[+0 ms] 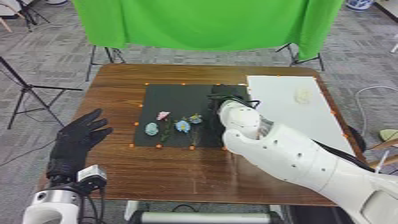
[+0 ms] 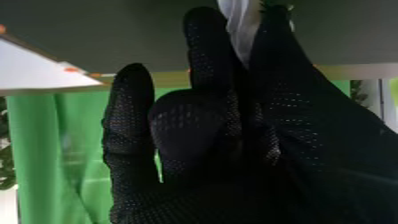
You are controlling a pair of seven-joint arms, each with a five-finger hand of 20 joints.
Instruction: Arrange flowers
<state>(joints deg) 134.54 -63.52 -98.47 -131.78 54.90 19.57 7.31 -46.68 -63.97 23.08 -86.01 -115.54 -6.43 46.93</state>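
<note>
1. One left hand (image 1: 80,137) lies nearest at the table's left side, fingers relaxed and slightly spread, holding nothing. I'd leave it clear of the layout.
2. Four loose flowers (image 1: 182,126) lie in a small cluster on the dark mat (image 1: 169,95), towards its near part. Any new piece should be set down beside these heads, never across them; a dragging glove could roll them.
3. Just beyond and to their right is the right hand (image 2: 182,122), over the mat. A pale strip (image 2: 240,25) is pinched between its thumb and a finger; whether it is wrapping, petal or stem, I can't tell. Soft stuff, I'd judge: grip lightly, lower it flat, let go only once it is supported.
4. From the head view I get the flowers' spacing and the white sheet (image 1: 280,110) with a pale piece (image 1: 302,96) on it, which the wrist camera doesn't give me. The right wrist view gives the pinch itself, which the arm masks from above, and the green cloth (image 2: 80,150) beyond.
</note>
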